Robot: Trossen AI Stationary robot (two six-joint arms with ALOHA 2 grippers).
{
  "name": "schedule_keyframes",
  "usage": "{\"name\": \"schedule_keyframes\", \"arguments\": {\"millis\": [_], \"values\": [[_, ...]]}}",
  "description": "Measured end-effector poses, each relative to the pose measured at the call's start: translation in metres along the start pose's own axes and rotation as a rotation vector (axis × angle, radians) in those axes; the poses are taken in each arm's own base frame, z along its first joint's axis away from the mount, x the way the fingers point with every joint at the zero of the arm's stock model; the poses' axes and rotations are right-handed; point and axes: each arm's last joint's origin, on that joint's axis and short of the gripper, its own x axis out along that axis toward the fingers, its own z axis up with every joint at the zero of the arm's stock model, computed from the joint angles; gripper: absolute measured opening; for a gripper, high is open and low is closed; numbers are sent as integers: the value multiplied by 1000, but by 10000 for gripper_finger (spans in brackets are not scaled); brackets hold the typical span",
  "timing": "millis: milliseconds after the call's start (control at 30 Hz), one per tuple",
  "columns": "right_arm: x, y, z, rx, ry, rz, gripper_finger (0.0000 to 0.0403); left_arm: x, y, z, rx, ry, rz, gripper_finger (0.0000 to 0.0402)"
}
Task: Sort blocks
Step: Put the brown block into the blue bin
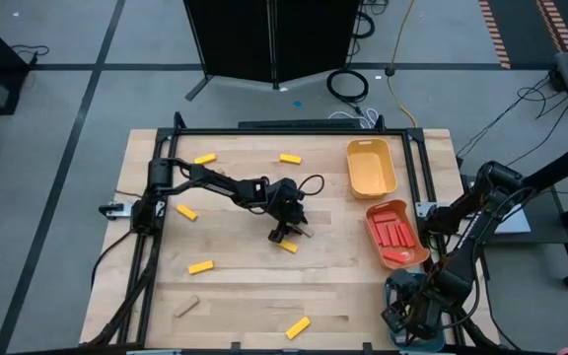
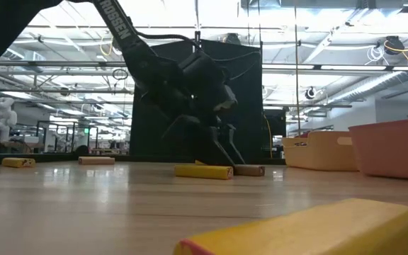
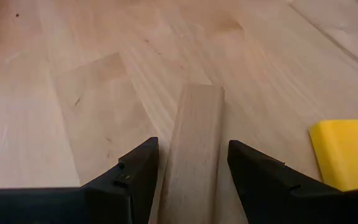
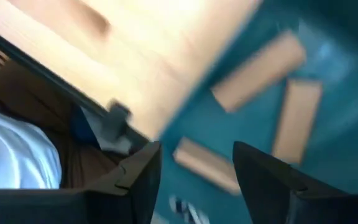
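Left pincer (image 1: 286,233) is down at the middle of the desk (image 1: 343,276), fingers spread, and between them lies a tan block (image 3: 193,149), flat on the wood with a gap showing on each side, so nothing is pinched. Just beside that pincer, on its outer side, sits a yellow block (image 3: 344,151), close to the tan one but apart from it; from table height the same pair shows under the fingers, yellow in front and tan just behind. More yellow blocks are scattered well away from the left pincer: one (image 1: 205,159) and another (image 1: 290,158) toward the far edge, one (image 1: 186,212) near the arm's base, one (image 1: 200,266) on the near side, and one (image 1: 298,327) by the front edge. A lone tan block (image 1: 186,308) lies well off toward the front corner on the left arm's side. Over on the right, the red blocks (image 1: 395,235) are gathered in the orange tray (image 1: 375,214), next to a yellow tray (image 1: 371,148) that looks bare. Right pincer (image 4: 197,186) hangs spread over the teal tray (image 4: 328,155) at the desk's front corner, gripping nothing, and beneath its fingers lie three tan blocks (image 4: 258,73), loose in the tray.
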Motion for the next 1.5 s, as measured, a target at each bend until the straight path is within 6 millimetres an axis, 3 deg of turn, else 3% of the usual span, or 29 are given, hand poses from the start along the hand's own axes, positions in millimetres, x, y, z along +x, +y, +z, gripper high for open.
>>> {"name": "schedule_keyframes", "arguments": {"millis": [233, 433, 533, 700, 867, 1167, 1300, 1500], "values": [[-1, 6, 3, -138, -139, 103, 188, 4, 1, -6, -59, 14, -9, 182], [-2, 9, 7, -283, -311, 156, 188, 4, 3, -7, -103, 14, 9, 111], [-4, 11, 12, -407, -497, 175, 188, 3, 4, -8, -113, 18, 11, 84], [-9, 15, 18, -554, -856, 185, 188, -2, 6, -2, -141, -15, 29, 84], [-6, 23, 25, -631, -1118, 138, 187, -14, 9, 21, -134, -166, 43, 96], [7, 37, 56, -725, -1209, -83, 187, -33, -8, 72, -3, -470, -75, 92], [6, 43, 68, -755, -1221, -130, 198, -36, -17, 83, 37, -509, -89, 92], [3, 53, 84, -777, -1231, -169, 252, -41, -18, 92, 106, -578, -62, 92]]}}
